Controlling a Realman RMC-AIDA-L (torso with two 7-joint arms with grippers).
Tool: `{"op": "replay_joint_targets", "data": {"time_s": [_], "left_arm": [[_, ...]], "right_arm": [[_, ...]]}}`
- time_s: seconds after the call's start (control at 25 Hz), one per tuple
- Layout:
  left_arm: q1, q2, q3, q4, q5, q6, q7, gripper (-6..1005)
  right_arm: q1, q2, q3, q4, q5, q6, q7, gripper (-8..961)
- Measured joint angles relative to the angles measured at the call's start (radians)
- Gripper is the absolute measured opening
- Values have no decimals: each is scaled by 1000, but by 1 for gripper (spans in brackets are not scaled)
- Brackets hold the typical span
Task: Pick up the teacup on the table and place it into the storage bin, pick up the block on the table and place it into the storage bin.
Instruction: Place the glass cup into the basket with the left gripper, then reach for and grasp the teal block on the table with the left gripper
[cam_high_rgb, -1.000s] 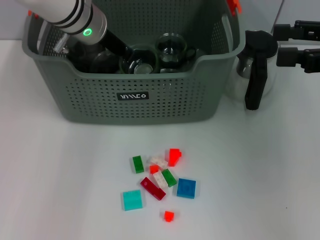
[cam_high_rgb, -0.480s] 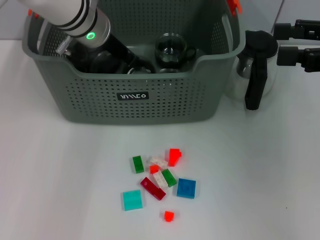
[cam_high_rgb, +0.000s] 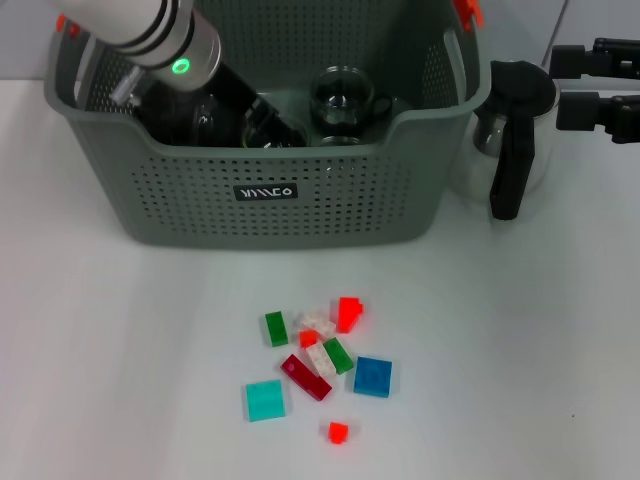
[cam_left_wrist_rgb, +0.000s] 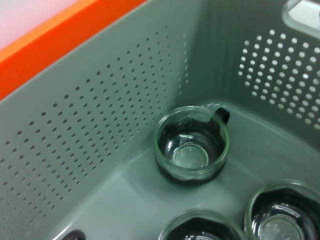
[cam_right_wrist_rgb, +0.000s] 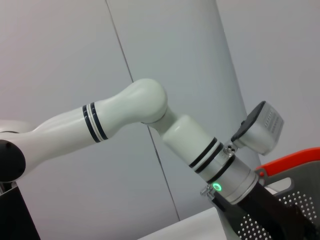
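The left tool (cam_high_rgb: 262, 122) reaches down inside the large grey-green perforated plastic storage bin (cam_high_rgb: 300, 205), among clear glass teacups (cam_left_wrist_rgb: 192, 145); its grip state cannot be told. The teacup step seems in hand. Next likely calls for withdrawing toward the small coloured plastic blocks (cam_high_rgb: 318, 360) on the white worktop (cam_high_rgb: 120, 350). The right tool (cam_high_rgb: 600, 85) waits beside the bin.

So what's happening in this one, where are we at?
The left arm is reaching down into the storage bin, its hand mostly visible over the bin's front wall. Several glass teacups already sit inside. The scattered blocks lie untouched on the table in front of the bin. The right hand sits off to the right side near a glass pot with a black handle, doing nothing.
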Motion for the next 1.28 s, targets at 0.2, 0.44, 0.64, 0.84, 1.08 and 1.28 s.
{"op": "replay_joint_targets", "data": {"time_s": [0.2, 0.44, 0.64, 0.84, 1.08, 1.28], "left_arm": [[6, -18, -8, 119, -2, 64, -3, 597], [7, -39, -38, 289, -20, 122, -44, 837], [56, -49, -149, 423, -170, 174, -27, 885], [202, -33, -207, 508, -474, 203, 32, 891], [413, -38, -232, 539, -892, 235, 206, 888], [508, -71, -265, 497, -1100, 280, 362, 887]], "right_arm": [[-1, -3, 23, 0, 5, -6, -2, 898], [2, -13, 41, -2, 36, -11, -5, 899], [-2, -33, 68, -2, 68, -12, 2, 899], [-14, -56, 86, -2, 71, -15, 3, 900], [-40, -78, 82, -12, 108, -17, -1, 900], [-74, -79, 81, -28, 156, -17, -10, 901]]}}
